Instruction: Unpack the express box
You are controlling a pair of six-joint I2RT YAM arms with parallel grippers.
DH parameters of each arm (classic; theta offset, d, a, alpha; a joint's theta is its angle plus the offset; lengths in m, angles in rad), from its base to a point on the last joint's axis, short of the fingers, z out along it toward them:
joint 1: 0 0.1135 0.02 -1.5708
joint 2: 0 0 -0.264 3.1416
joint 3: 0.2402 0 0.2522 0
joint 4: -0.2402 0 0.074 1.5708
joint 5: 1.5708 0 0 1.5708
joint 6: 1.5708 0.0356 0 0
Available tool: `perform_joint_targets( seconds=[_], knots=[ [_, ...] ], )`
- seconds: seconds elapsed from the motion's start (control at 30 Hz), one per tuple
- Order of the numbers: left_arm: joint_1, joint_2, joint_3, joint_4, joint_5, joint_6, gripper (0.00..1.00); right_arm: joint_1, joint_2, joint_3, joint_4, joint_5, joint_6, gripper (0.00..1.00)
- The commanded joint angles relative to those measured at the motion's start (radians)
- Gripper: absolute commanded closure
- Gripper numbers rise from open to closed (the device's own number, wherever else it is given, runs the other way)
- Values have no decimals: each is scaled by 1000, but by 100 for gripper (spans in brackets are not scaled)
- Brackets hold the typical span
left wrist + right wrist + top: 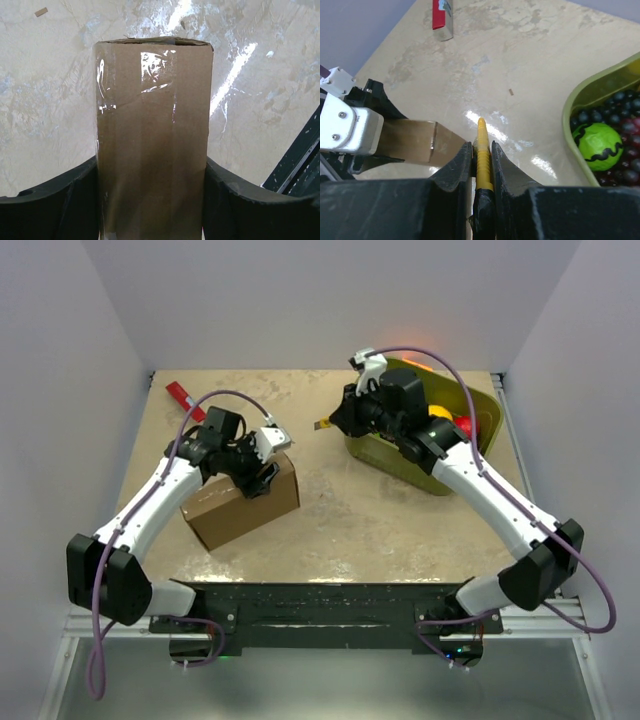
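The express box (240,502), a plain brown cardboard box sealed with clear tape, lies left of centre on the table. My left gripper (262,475) reaches down over its far right end. In the left wrist view the box (152,125) fills the gap between the two black fingers (75,200), which press against both of its sides. My right gripper (335,423) hovers at the centre back, shut on a yellow cutter (482,132) with a black taped handle. The cutter's tip points toward the box (412,140).
An olive-green tub (480,410) of fruit stands at the back right, under the right arm; dark grapes and a green ball (597,147) show inside it. A small red packet (183,395) lies at the back left corner.
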Motion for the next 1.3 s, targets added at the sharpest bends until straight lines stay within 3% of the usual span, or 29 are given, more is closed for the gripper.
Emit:
perform_joint_targets(
  seconds=[0.0, 0.3, 0.53, 1.27],
  knots=[
    [15, -33, -31, 84, 77, -80, 35, 35, 57, 91, -2, 26, 72, 100],
    [16, -11, -19, 98, 81, -119, 36, 145, 99, 165, -5, 130, 15, 100],
    [18, -7, -22, 115, 87, -145, 36, 148, 142, 217, -113, 101, 20, 100],
    [23, -22, -35, 127, 72, -181, 37, 150, 187, 243, -102, 38, 43, 100]
  ],
)
